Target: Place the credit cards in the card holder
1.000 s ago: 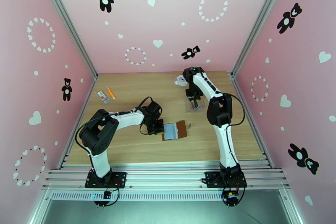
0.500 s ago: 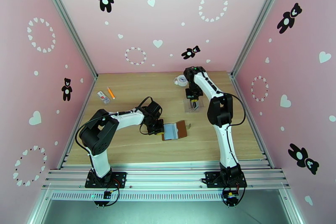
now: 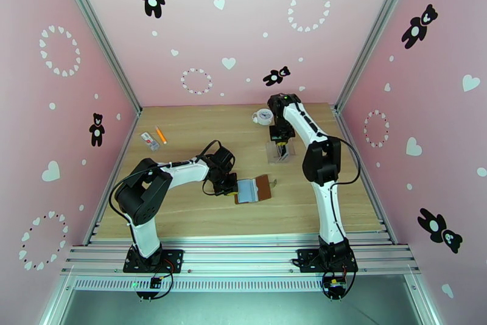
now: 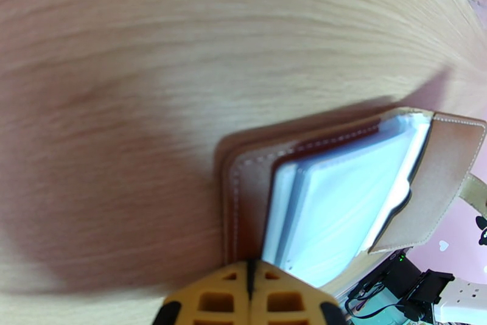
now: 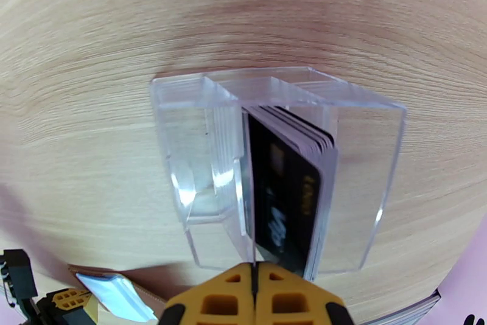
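The card holder is a brown leather wallet lying open mid-table, pale clear sleeves facing up. My left gripper is shut at its left edge; in the left wrist view the leather cover runs in under the closed yellow fingertips. The credit cards are a dark stack standing on edge in a clear acrylic stand. My right gripper points down into that stand. Its fingertips are closed over the top edge of the front dark card.
A white round cup-like object stands just behind the right gripper. An orange pen and a small white packet lie at the far left. Pink walls and metal rails bound the wooden table.
The right gripper's fingers have closed over the cards in the stand, and its arm has shifted slightly. The left arm and the wallet have not moved.
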You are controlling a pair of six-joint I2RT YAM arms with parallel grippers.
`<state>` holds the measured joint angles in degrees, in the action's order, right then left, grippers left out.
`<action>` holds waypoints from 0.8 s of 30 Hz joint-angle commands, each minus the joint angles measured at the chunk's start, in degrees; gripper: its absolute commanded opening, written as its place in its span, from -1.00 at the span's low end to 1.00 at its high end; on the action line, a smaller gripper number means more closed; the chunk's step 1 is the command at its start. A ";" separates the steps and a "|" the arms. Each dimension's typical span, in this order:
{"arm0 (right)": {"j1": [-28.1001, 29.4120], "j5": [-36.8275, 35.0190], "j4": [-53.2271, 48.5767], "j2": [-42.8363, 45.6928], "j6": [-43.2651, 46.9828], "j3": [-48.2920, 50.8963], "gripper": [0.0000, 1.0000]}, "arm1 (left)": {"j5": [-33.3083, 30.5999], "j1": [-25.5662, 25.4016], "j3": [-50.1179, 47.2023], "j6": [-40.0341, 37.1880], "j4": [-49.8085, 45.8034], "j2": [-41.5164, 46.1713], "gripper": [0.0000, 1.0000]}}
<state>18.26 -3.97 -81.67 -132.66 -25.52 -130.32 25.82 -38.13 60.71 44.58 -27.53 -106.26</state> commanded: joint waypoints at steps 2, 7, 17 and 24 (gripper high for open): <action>-0.13 1.74 -2.97 5.85 -0.41 -0.42 -1.00 | -4.47 -1.66 -2.52 -0.41 -4.03 -3.44 -1.00; -0.16 2.92 -2.02 10.54 -1.25 3.31 -1.00 | -4.73 -1.68 -2.52 -0.38 -4.07 -3.25 -1.00; 0.09 23.57 11.71 31.68 -8.19 27.96 -1.00 | -5.15 -1.68 -2.53 -0.35 -4.24 -1.94 -1.00; 7.13 33.10 28.93 49.21 -17.32 57.59 -1.00 | -5.51 -1.69 -1.43 -0.64 -5.16 -1.80 -1.00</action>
<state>22.15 23.24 -62.17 -87.20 -37.93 -79.75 24.60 -38.63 60.80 44.56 -27.73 -105.97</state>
